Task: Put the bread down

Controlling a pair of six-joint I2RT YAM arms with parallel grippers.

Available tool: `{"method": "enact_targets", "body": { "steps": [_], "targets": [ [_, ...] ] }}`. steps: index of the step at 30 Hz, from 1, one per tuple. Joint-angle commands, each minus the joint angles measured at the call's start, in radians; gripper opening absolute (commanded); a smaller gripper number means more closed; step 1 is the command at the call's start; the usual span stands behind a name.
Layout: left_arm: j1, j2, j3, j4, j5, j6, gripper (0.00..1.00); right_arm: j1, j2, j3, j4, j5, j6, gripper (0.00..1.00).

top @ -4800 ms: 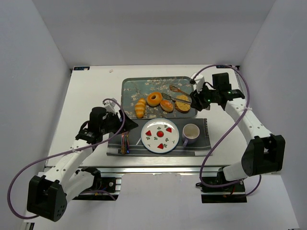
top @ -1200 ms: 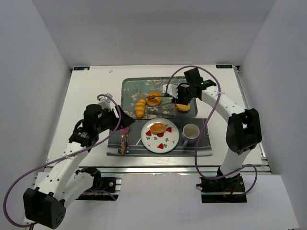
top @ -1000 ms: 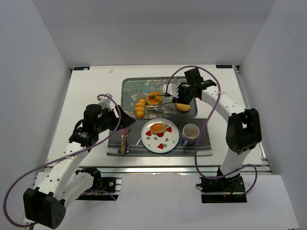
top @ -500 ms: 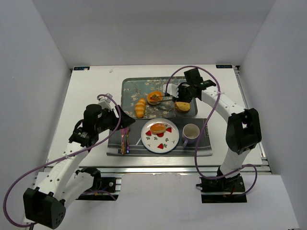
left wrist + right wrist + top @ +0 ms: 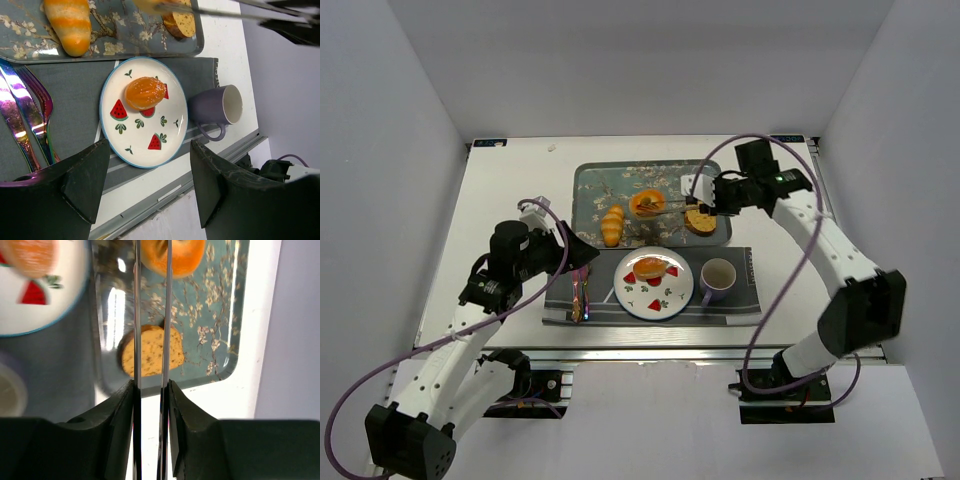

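Observation:
A round orange bun (image 5: 650,266) lies on the watermelon-print plate (image 5: 672,299); it also shows in the left wrist view (image 5: 145,93), on the plate (image 5: 150,135). My right gripper (image 5: 717,194) is shut on metal tongs (image 5: 672,205), whose arms hold the doughnut (image 5: 646,203) above the floral tray (image 5: 590,190). In the right wrist view the gripper (image 5: 150,390) clamps the tongs (image 5: 136,315) over a seeded slice (image 5: 150,357) and the doughnut (image 5: 172,255). My left gripper (image 5: 565,250) is open and empty above the placemat, left of the plate (image 5: 150,145).
A striped roll (image 5: 612,224) and the seeded slice (image 5: 698,220) lie on the tray. A purple mug (image 5: 718,275) stands right of the plate on the dark placemat (image 5: 745,300). Iridescent cutlery (image 5: 580,292) lies at the placemat's left end.
The bun that lay on the tray 4.8 s ago now lies on the plate. In the last half second my right wrist pulled back to the right, tongs holding the doughnut.

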Motion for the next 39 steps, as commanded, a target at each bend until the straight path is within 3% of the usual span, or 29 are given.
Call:
{"method": "enact_targets", "body": {
  "steps": [1,7,17,26,31,39],
  "targets": [
    [0.005,-0.022,0.011,-0.014,-0.013,-0.004,0.74,0.002,-0.127,-0.037,-0.177,-0.120,-0.115,0.00],
    [0.006,-0.028,0.005,-0.016,-0.006,-0.010,0.74,0.007,-0.268,-0.139,-0.349,-0.182,-0.234,0.01],
    [0.005,-0.045,-0.020,0.004,0.005,-0.028,0.74,0.088,-0.419,-0.303,-0.377,-0.119,-0.399,0.03],
    [0.006,-0.081,-0.038,-0.009,-0.007,-0.040,0.74,0.174,-0.379,-0.334,-0.303,-0.042,-0.350,0.22],
    [0.005,-0.089,-0.036,-0.016,-0.015,-0.042,0.74,0.182,-0.376,-0.329,-0.290,-0.036,-0.336,0.42],
    [0.006,-0.069,-0.030,0.001,-0.007,-0.040,0.74,0.180,-0.420,-0.326,-0.286,-0.070,-0.325,0.47]
  ]
}}
